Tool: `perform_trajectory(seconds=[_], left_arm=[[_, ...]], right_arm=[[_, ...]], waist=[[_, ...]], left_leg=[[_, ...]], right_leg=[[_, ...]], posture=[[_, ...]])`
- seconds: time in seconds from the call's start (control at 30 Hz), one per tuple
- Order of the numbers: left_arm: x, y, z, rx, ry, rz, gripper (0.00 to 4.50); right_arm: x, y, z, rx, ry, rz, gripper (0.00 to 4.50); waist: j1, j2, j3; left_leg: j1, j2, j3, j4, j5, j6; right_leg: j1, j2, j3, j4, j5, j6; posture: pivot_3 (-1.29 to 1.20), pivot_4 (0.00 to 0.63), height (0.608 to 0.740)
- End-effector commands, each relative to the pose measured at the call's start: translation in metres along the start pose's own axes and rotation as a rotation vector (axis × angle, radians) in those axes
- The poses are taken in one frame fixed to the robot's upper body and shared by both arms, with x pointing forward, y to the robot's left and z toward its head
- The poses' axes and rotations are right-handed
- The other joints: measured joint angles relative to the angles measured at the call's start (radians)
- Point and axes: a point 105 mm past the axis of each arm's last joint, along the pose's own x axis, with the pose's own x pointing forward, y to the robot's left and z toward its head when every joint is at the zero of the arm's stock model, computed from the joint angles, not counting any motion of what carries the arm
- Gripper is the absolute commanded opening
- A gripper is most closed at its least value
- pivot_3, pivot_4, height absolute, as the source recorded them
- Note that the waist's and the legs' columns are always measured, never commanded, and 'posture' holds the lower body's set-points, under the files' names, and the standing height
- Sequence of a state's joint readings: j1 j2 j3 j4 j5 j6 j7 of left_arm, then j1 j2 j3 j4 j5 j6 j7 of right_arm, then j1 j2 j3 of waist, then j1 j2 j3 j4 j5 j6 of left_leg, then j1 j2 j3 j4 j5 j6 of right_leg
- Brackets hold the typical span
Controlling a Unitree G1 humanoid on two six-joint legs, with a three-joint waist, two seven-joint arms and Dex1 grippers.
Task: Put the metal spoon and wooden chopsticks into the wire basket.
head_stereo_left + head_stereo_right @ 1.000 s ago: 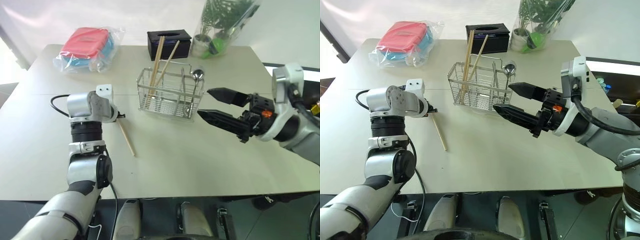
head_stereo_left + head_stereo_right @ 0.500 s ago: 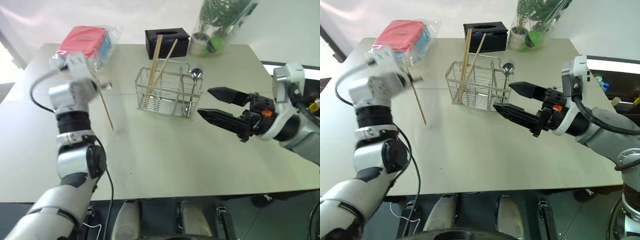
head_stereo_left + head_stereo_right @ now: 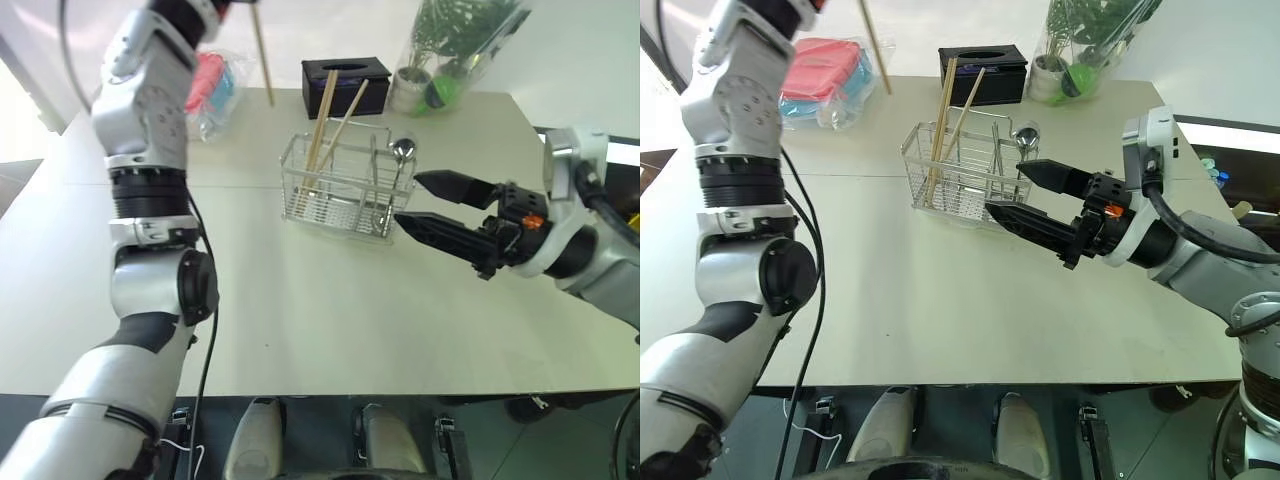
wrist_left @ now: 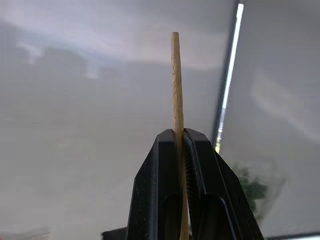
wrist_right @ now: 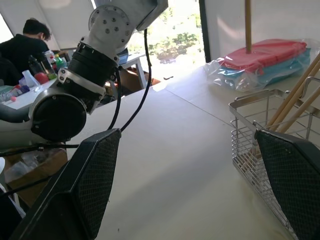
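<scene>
While your left gripper (image 4: 181, 150) pinches one chopstick (image 3: 262, 55) hanging upright above the table's far-left corner, the basket (image 3: 345, 190) sits rightward, beside your spread right gripper (image 3: 425, 205).

The near half of the table (image 3: 330, 330) is bare and gives open passage; the wire basket (image 3: 345, 190) stands mid-table, three wooden chopsticks (image 3: 325, 115) leaning up out of it and blocking a low approach from above; the right gripper (image 3: 425, 205), jaws spread, crowds the basket's right side; a black box (image 3: 345, 85), bagged plant (image 3: 450, 50) and bagged packet (image 3: 215, 90) line the far edge.
</scene>
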State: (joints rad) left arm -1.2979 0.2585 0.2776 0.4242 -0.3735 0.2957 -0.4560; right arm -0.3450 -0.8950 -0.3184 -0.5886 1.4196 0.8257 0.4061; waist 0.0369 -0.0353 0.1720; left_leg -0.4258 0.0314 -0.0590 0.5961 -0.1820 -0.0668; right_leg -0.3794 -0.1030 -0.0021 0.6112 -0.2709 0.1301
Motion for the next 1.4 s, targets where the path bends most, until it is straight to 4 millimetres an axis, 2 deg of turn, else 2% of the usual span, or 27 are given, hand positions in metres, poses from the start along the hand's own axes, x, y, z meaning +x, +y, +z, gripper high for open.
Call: perform_trajectory(seconds=[0.03, 0.1, 0.27, 0.53, 0.67, 0.83, 0.87, 1.03, 1.17, 1.27, 1.4], left_arm=[[-0.001, -0.023, 0.003, 0.03, -0.024, -0.108, 0.02], [-0.005, -0.031, -0.01, 0.02, 0.005, -0.143, 0.02], [-0.015, -0.037, -0.045, 0.049, 0.102, -0.171, 0.02], [-0.032, -0.043, -0.082, 0.006, 0.205, -0.163, 0.02], [-0.038, -0.039, -0.091, -0.031, 0.221, -0.119, 1.51], [-0.038, -0.039, -0.077, -0.043, 0.193, -0.112, 4.13], [-0.037, -0.038, -0.074, -0.045, 0.189, -0.11, 4.44], [-0.029, -0.021, -0.027, -0.05, 0.156, -0.077, 4.44], [-0.037, 0.005, -0.001, 0.016, 0.263, -0.068, 4.44], [-0.069, 0.019, 0.007, 0.126, 0.395, -0.171, 4.44], [-0.127, 0.045, -0.003, 0.235, 0.623, -0.218, 4.44]], right_arm=[[-0.001, 0.008, 0.009, -0.029, -0.039, 0.014, 4.47], [-0.001, 0.008, 0.009, -0.028, -0.043, 0.008, 4.47], [-0.003, 0.008, 0.01, -0.032, -0.046, -0.01, 4.47], [-0.009, 0.0, 0.01, -0.069, -0.028, -0.054, 4.47], [-0.01, -0.004, 0.009, -0.084, -0.015, -0.066, 4.47], [-0.012, -0.009, 0.006, -0.099, 0.001, -0.08, 4.47], [-0.012, -0.009, 0.006, -0.1, 0.001, -0.08, 4.47], [-0.012, -0.011, 0.007, -0.098, -0.003, -0.077, 4.47], [-0.014, -0.017, 0.003, -0.106, 0.011, -0.097, 4.47], [-0.017, -0.027, 0.0, -0.118, 0.024, -0.127, 4.47], [-0.02, -0.038, -0.003, -0.142, 0.031, -0.155, 4.47]], waist=[[-0.004, 0.001, 0.0], [-0.006, 0.001, 0.0], [-0.006, 0.001, 0.0], [0.002, 0.001, 0.0], [0.001, 0.001, 0.0], [0.0, 0.001, 0.0], [0.0, 0.001, 0.0], [-0.003, 0.001, 0.0], [-0.014, 0.002, -0.001], [-0.028, 0.002, -0.001], [-0.041, 0.004, 0.0]], left_leg=[[0.0, 0.0, 0.0, 0.0, 0.0, 0.0], [0.001, 0.0, 0.0, 0.0, 0.0, 0.001], [0.001, 0.001, 0.0, 0.0, 0.0, 0.001], [0.001, 0.001, 0.0, 0.0, 0.0, 0.001], [0.001, 0.0, 0.0, 0.0, 0.0, 0.001], [0.001, 0.0, 0.0, 0.0, 0.0, 0.001], [0.001, 0.0, 0.0, 0.0, 0.0, 0.001], [0.001, 0.001, -0.001, 0.0, 0.0, 0.001], [0.001, 0.001, -0.001, 0.0, 0.0, 0.001], [0.002, 0.001, -0.001, -0.001, 0.0, 0.001], [0.005, 0.001, 0.0, -0.003, 0.0, 0.001]], right_leg=[[0.0, 0.0, 0.0, 0.0, 0.0, 0.0], [0.0, 0.0, 0.0, 0.002, 0.0, 0.0], [0.0, 0.001, 0.0, 0.002, 0.0, 0.0], [0.0, 0.001, 0.0, 0.001, 0.0, 0.0], [0.0, 0.001, 0.0, 0.001, 0.0, 0.0], [0.0, 0.001, 0.0, 0.001, 0.0, 0.0], [0.0, 0.001, 0.0, 0.001, 0.0, 0.0], [0.0, 0.001, 0.0, 0.002, 0.0, 0.0], [0.0, 0.001, 0.0, 0.002, 0.0, 0.0], [0.0, 0.001, 0.0, 0.002, 0.0, 0.0], [0.001, 0.001, 0.0, 0.003, -0.002, -0.004]], posture=[[0.0, 0.15, 0.71], [0.0, 0.15, 0.71], [0.0, 0.15, 0.71], [0.0, 0.15, 0.71], [0.0, 0.15, 0.71], [0.0, 0.15, 0.71], [0.0, 0.15, 0.71], [0.0, 0.15, 0.71], [0.0, 0.15, 0.71], [0.0, 0.15, 0.71], [0.0, 0.15, 0.71]])
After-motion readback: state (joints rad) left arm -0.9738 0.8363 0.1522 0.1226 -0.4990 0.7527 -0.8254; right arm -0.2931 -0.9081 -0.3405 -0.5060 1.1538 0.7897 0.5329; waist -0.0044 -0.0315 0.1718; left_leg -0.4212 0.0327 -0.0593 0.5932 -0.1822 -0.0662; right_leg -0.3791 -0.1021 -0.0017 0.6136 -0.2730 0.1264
